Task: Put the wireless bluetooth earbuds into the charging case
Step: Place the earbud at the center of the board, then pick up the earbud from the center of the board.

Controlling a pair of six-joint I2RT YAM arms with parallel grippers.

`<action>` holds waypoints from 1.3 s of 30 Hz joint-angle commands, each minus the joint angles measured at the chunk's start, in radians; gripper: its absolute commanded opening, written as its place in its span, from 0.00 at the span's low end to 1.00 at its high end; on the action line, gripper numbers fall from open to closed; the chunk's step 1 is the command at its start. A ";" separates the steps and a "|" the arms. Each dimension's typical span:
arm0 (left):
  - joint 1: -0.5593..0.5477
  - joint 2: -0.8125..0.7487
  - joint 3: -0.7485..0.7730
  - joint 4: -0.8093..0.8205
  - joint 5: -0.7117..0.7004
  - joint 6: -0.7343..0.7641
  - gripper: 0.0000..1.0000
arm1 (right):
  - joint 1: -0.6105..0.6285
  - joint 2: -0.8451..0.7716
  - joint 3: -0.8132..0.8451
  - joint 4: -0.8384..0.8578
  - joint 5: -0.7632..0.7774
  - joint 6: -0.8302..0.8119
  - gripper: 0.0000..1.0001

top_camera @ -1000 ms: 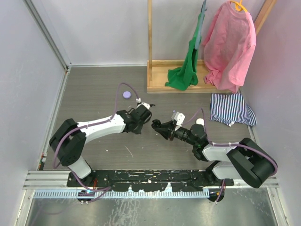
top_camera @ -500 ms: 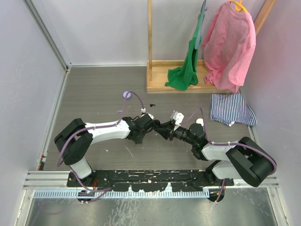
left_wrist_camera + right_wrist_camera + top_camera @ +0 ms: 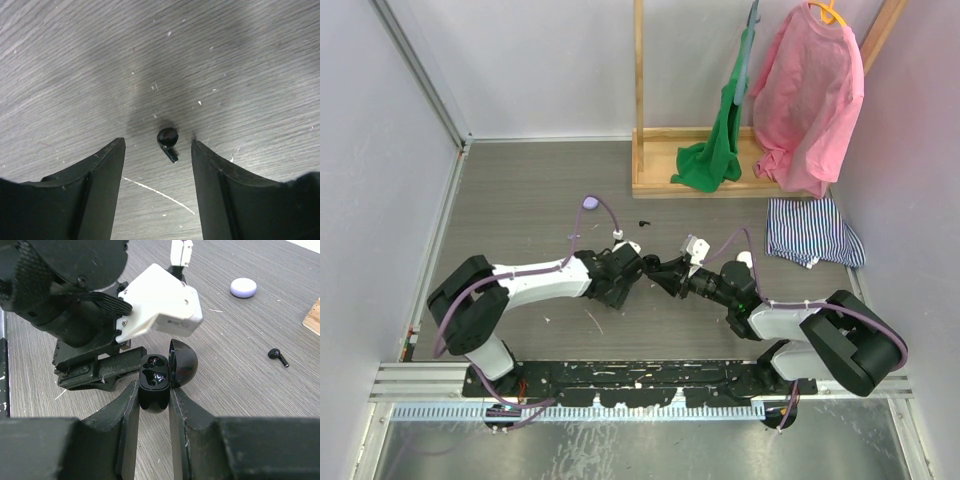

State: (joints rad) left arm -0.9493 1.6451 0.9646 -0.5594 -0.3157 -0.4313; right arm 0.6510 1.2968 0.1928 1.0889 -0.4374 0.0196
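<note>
Overhead camera looks down; wrist cameras sit near the table (image 3: pixel 520 200).
</note>
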 commanded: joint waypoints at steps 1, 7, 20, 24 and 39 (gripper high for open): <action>-0.004 -0.090 -0.003 -0.046 -0.036 -0.102 0.59 | 0.006 -0.005 0.034 0.046 0.009 -0.013 0.06; -0.001 -0.149 -0.006 -0.067 -0.062 -0.241 0.64 | 0.005 -0.016 0.034 0.033 0.019 -0.017 0.06; 0.086 -0.102 -0.015 -0.002 0.064 -0.330 0.50 | 0.007 -0.014 0.047 -0.001 0.030 -0.017 0.06; 0.106 -0.076 -0.020 0.018 0.112 -0.330 0.44 | 0.007 -0.004 0.054 -0.005 0.028 -0.015 0.06; 0.119 0.036 0.008 0.024 0.124 -0.307 0.37 | 0.010 0.019 0.074 -0.038 0.023 -0.017 0.06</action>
State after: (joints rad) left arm -0.8356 1.6444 0.9539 -0.5732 -0.2047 -0.7437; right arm 0.6537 1.3121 0.2268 1.0134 -0.4198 0.0147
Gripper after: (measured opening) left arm 0.379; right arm 0.309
